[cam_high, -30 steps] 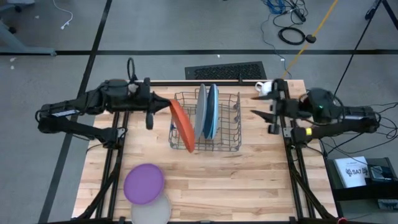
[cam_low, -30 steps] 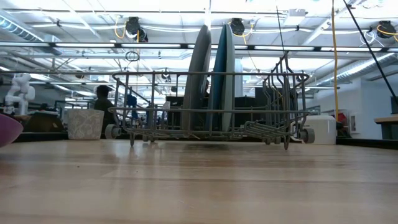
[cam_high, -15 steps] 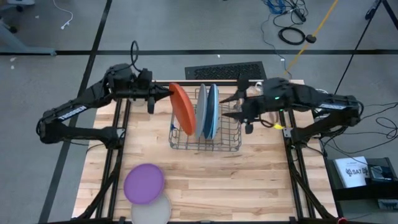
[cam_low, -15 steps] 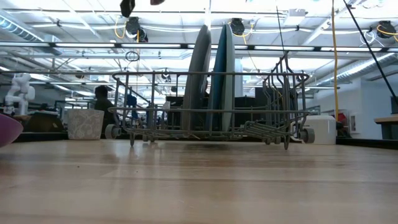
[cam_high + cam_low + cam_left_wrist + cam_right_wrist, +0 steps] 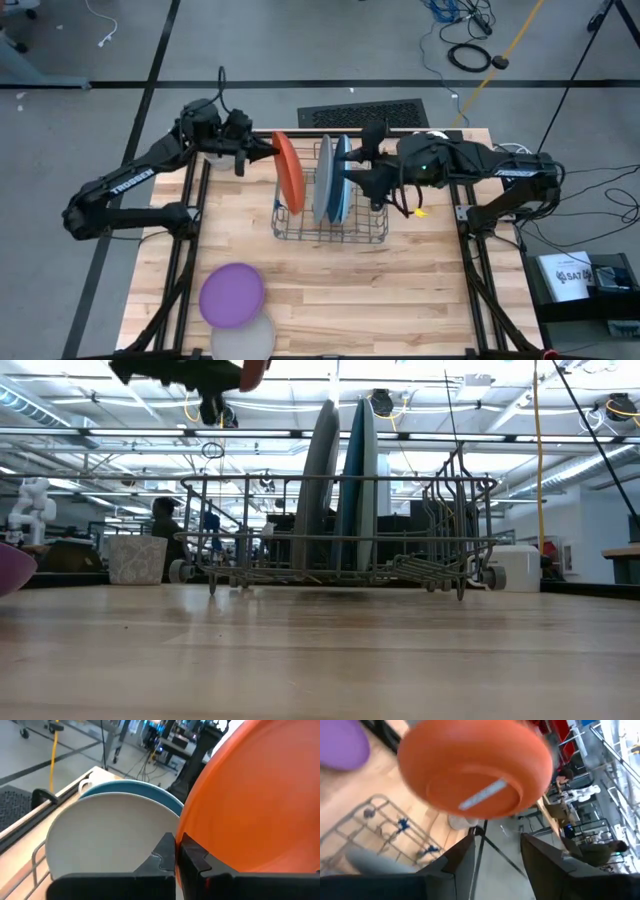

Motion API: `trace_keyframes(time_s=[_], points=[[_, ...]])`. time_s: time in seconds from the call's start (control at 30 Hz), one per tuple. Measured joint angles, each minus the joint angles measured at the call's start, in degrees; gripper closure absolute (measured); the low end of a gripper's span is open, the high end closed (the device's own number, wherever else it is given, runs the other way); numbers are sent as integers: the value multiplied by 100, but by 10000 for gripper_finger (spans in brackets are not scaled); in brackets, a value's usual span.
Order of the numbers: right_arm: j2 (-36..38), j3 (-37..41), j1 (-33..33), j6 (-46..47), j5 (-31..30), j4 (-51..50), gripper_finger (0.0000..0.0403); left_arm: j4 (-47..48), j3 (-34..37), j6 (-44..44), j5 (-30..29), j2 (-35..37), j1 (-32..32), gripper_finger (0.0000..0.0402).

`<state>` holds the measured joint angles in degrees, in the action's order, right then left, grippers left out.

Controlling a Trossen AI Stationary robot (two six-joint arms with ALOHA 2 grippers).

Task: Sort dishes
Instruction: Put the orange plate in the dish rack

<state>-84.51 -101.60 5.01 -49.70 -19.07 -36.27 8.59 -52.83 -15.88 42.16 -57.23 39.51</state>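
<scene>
Two arms meeting over wire dish rack at frame centre. Left pincer clenched on rim of orange plate, holding it upright above rack's left end. Whitish-grey plate and blue plate standing on edge inside rack. Right pincer, fingers spread, hovering beside blue plate, grasping nothing. Purple plate lying flat on counter, lower left, overlapping pale plate at bottom edge.

Round flat orange plastic plate, whitish-grey plate & blue plate in grey wire rack; purple plate, pale plate on light wood-grain table; arms dark.
</scene>
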Motion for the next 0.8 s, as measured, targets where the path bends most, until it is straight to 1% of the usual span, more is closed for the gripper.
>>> trace_keyframes(time_s=[0.1, 0.17, 0.23, 0.33, 0.4, 0.5, 0.57, 0.67, 0.8], points=[[-397, -521, 0, 256, 0, -190, 240, -687, 364, -226, 265, 0, 177, 401], [-648, -796, 3, 193, -19, -371, 229, -1030, 531, -407, 561, 0, 291, 401], [-833, -993, 49, -311, -190, -486, 218, -1229, 646, -640, 863, -15, 385, 401], [-1146, -1296, 153, -1287, -738, -488, 203, -1205, 772, -872, 1026, -52, 527, 402], [-1401, -1549, 233, -1685, -914, -635, 197, -1191, 826, -1043, 1060, -88, 586, 401], [-1788, -1895, 392, -1979, -1083, -750, 197, -1094, 827, -1215, 1064, -120, 655, 401], [-2003, -2024, 548, -2268, -1468, -629, 200, -1059, 827, -1293, 1044, -120, 703, 402], [-2229, -2044, 768, -2996, -2166, -254, 203, -1059, 827, -1388, 909, -118, 795, 401], [-2369, -2044, 970, -3915, -2669, 82, 203, -1070, 827, -1580, 587, -118, 921, 401]])
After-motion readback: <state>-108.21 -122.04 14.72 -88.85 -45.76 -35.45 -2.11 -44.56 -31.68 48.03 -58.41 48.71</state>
